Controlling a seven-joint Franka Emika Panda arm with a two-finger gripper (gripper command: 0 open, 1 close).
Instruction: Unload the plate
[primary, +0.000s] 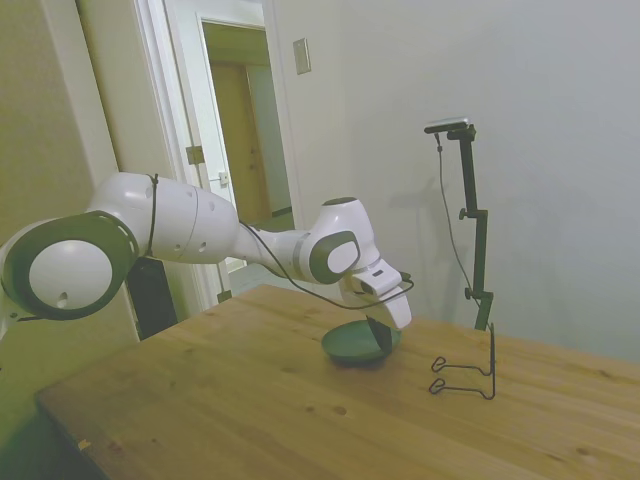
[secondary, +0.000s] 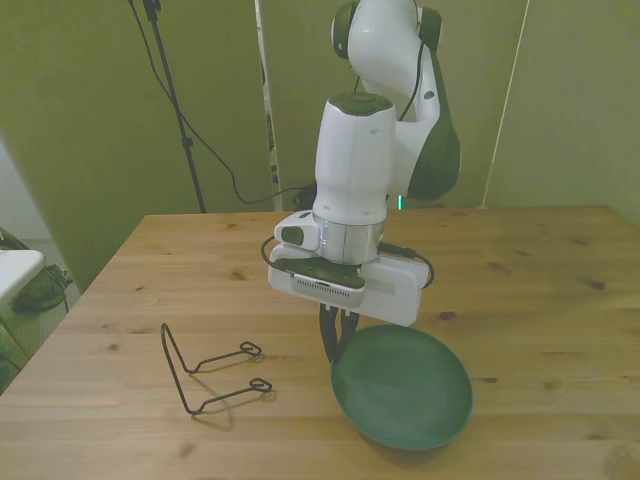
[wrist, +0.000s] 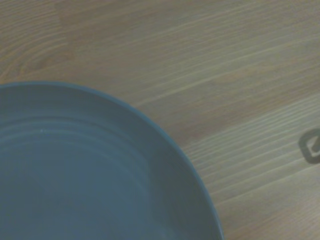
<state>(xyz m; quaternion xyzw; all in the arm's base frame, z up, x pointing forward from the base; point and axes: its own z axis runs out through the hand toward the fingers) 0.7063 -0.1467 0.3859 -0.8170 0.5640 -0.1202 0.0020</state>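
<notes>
The dark green plate (secondary: 405, 390) sits low over the wooden table, slightly tilted, near the table's front edge in the front view. My gripper (secondary: 340, 345) comes down on the plate's rim at its side toward the front view's left, and its dark fingers (secondary: 330, 335) are close together, pinching that rim. From the side, the plate (primary: 355, 345) touches or nearly touches the wood, with the gripper (primary: 380, 335) at its edge. The wrist view shows part of the plate's inside (wrist: 85, 170) at the lower left, with bare wood beyond its rim.
A thin black wire stand (secondary: 210, 370) stands empty on the table, toward the front view's left of the plate and a short gap away; it also shows as the wire stand (primary: 465, 375) from the side. The wooden table (secondary: 540, 260) stretches around both.
</notes>
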